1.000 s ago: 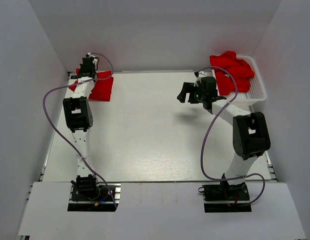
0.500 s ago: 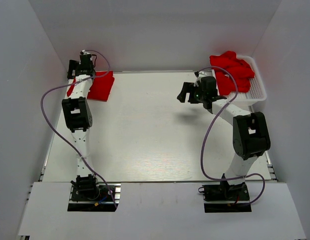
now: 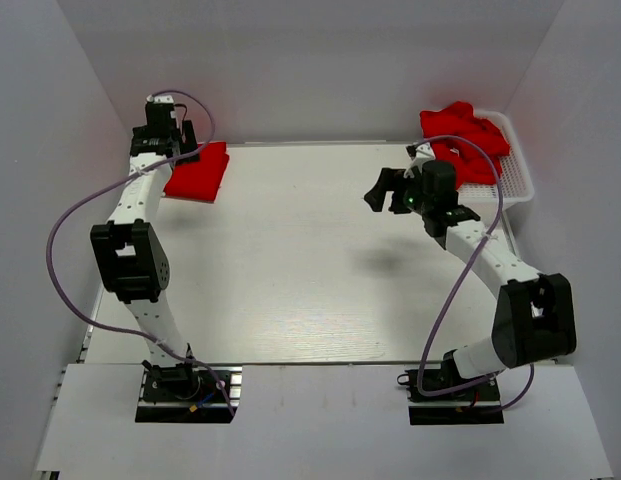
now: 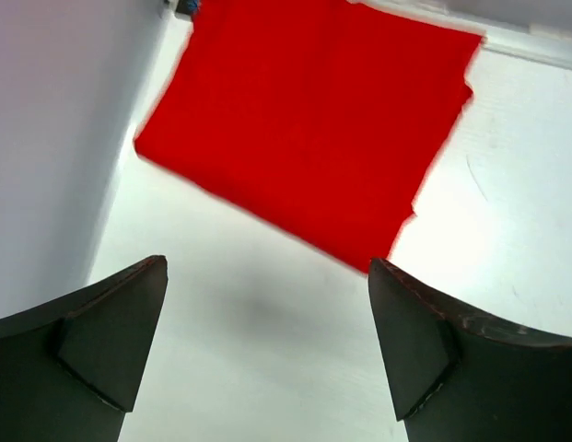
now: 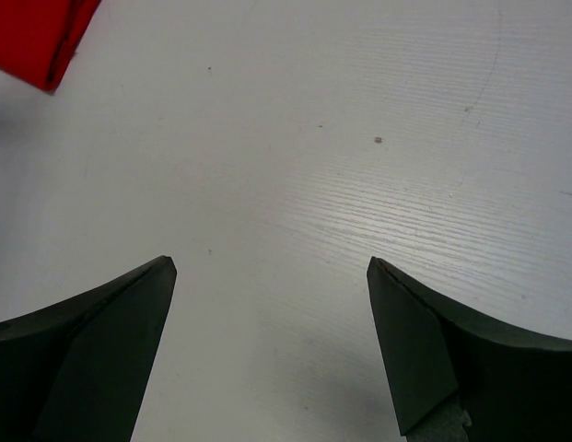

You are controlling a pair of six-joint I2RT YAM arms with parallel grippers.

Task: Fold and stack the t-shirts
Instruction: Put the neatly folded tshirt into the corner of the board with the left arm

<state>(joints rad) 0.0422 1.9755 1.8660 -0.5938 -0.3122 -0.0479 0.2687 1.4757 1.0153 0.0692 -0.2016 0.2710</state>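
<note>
While the left end effector (image 4: pixel 267 354) is held above the far-left corner of the bench (image 3: pixel 290 270), its jaws are spread wide and nothing is gripped. A folded t-shirt (image 4: pixel 313 129) is laid flat just ahead of it, squared off and tucked close to the side wall (image 3: pixel 90 120) and the far edge. No cloth is touched by either finger. That corner is judged to be used as the stacking spot, so that folding can be done on the middle of the bench. Whether one shirt or several are layered there cannot be told.

Further right, the right end effector (image 3: pixel 378 192) is held over the bench, pointed leftward, jaws likewise fully apart and empty. Only white surface is seen between its fingers in the wrist view.

At far right, the unfolded t-shirts (image 3: pixel 465 135) are heaped in the white mesh basket (image 3: pixel 518 165), bulging over its far rim. The basket is judged to be set within the right arm's reach so the next shirt can be drawn out by that arm. The heap is not yet folded, so most of the task is judged to be left.
</note>
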